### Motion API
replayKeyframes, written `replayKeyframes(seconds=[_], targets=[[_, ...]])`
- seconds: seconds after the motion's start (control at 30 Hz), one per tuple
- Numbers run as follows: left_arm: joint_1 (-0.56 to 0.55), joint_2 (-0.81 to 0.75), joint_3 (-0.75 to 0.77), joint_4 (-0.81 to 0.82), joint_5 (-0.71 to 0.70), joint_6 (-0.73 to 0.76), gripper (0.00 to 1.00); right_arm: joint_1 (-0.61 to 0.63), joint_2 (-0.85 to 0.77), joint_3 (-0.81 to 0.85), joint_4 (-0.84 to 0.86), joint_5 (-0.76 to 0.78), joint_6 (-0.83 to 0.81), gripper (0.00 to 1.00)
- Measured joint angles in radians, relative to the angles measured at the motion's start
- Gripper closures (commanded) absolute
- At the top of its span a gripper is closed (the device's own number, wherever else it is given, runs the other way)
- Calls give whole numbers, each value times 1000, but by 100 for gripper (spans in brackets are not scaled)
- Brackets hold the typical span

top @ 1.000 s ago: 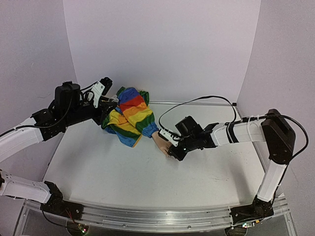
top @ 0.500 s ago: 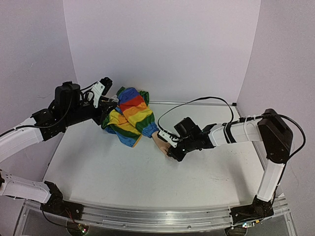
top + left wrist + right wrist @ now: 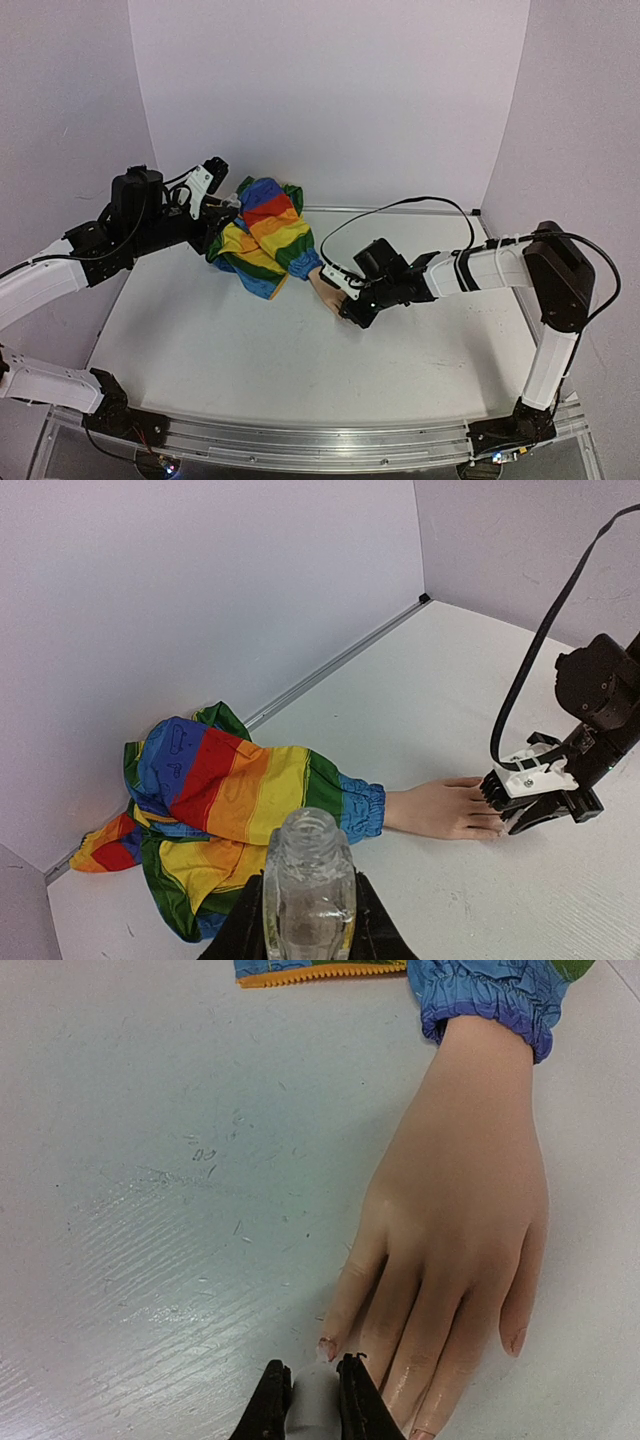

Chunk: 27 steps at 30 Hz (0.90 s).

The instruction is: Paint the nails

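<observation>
Nails (image 3: 327,1348): tiny pale tips on the fingers of the dummy hand (image 3: 460,1190). The nail on one outer finger shows a faint pinkish smear. The others look bare, though they are too small to judge well.
Where the hand lies: palm down, about the middle of the counter (image 3: 250,350), with its fingers pointing toward the right and near side. Its wrist is in a rainbow sleeve (image 3: 240,790) that is bunched toward the back wall.
Right claw (image 3: 305,1410): low over the counter, just short of the smeared nail. Its jaws are drawn together on a small white cap (image 3: 312,1405). Any brush under the cap is too small to make out.
Left claw (image 3: 306,925): well apart from the hand, beyond the sleeve. It is clamped on a clear bottle (image 3: 308,865), which it holds upright with the neck uncapped.
Step in hand: I judge it to be brushing the first nail, with most of the job left.
Next move: probably a short, light stroke along that nail, then a small sideways shift to the neighbouring finger. This calls for fine height control, so the tip meets nail and not skin or counter. It may also need a dip back in the bottle.
</observation>
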State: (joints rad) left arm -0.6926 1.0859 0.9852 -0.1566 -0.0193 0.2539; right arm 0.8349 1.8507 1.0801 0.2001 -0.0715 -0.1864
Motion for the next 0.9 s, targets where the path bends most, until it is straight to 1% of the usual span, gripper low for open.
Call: replayKeyframes(seconds=[0.9], targets=[[0,2,0,0,0,0,100,0,14,-1,-3,10,4,100]])
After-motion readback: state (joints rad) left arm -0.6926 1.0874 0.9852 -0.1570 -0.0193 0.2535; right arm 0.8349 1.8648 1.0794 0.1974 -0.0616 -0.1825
